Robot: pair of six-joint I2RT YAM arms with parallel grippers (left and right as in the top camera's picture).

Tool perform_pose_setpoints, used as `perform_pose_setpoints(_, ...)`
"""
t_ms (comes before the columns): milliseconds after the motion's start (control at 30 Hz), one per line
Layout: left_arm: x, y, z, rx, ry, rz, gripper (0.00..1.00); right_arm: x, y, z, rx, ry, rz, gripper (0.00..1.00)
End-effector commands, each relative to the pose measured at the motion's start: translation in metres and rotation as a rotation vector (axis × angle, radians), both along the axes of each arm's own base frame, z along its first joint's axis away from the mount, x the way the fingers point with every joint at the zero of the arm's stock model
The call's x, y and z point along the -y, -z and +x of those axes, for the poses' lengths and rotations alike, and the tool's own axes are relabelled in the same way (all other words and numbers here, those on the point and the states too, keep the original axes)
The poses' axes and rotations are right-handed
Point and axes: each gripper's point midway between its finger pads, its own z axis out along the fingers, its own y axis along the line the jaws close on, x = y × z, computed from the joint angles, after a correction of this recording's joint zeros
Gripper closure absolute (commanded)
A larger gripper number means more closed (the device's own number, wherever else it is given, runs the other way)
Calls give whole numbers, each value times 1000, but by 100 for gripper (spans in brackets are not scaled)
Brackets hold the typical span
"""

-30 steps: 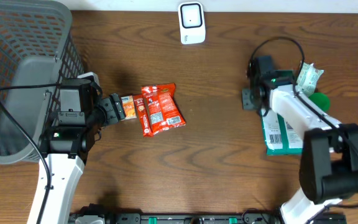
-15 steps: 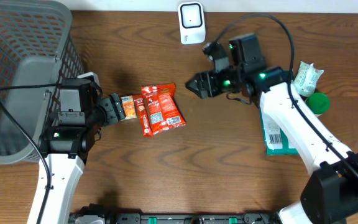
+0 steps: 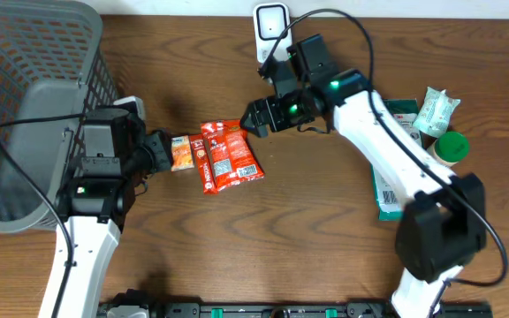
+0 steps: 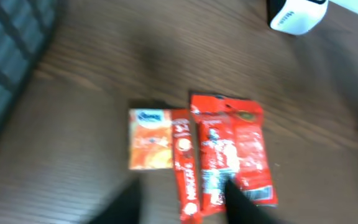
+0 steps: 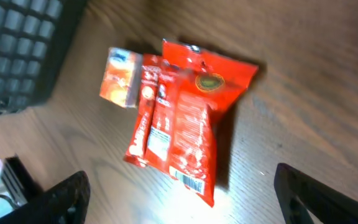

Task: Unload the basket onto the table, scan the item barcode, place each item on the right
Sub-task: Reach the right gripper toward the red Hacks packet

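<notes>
A red snack bag (image 3: 234,155) lies on the table with a slim red stick pack (image 3: 205,164) and a small orange packet (image 3: 181,152) beside it. The white scanner (image 3: 272,33) stands at the back edge. My right gripper (image 3: 253,117) hovers just right of the bag, open wide. In the right wrist view its fingers frame the red bag (image 5: 194,118), whose barcode (image 5: 191,183) faces up, with nothing between them. My left gripper (image 3: 157,150) is beside the orange packet. In the blurred left wrist view its dark fingers (image 4: 126,202) stand apart over the stick pack (image 4: 184,168), holding nothing.
A grey mesh basket (image 3: 25,88) fills the left side. At the right are a green box (image 3: 391,190), a green-lidded container (image 3: 450,146) and a white-green packet (image 3: 436,110). The right arm's cable loops above the scanner.
The right arm has swung left from the pile at the right to the red bag, and its jaws have opened wider. The left gripper's jaws have narrowed, and it stays by the orange packet.
</notes>
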Motion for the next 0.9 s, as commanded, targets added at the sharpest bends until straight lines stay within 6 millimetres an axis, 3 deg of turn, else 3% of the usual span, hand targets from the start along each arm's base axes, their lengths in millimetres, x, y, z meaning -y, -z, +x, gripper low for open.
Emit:
perform_pose_setpoints(0, 30, 21, 2, -96, 31, -100, 92, -6, 7, 1, 16, -35, -7, 12)
perform_pose_setpoints(200, 78, 63, 15, -169, 161, -80, 93, -8, 31, 9, -32, -15, 7, 18)
perform_pose_setpoints(333, 93, 91, 30, -189, 190, -75, 93, -19, 52, 8, -82, -49, 48, 25)
perform_pose_setpoints(433, 94, 111, 35, -221, 188, -69, 93, -34, 52, 3, -87, -137, 144, 33)
perform_pose_setpoints(600, 93, 146, 31, -309, 182, -54, 92, -43, 50, 10, -49, -157, 196, 74)
perform_pose_setpoints(700, 92, 165, 26, -363, 179, -45, 93, -45, 51, 14, -35, -145, 186, 75)
perform_pose_setpoints(867, 91, 179, 22, -402, 177, -37, 92, -50, 78, 8, -78, -120, 123, 75)
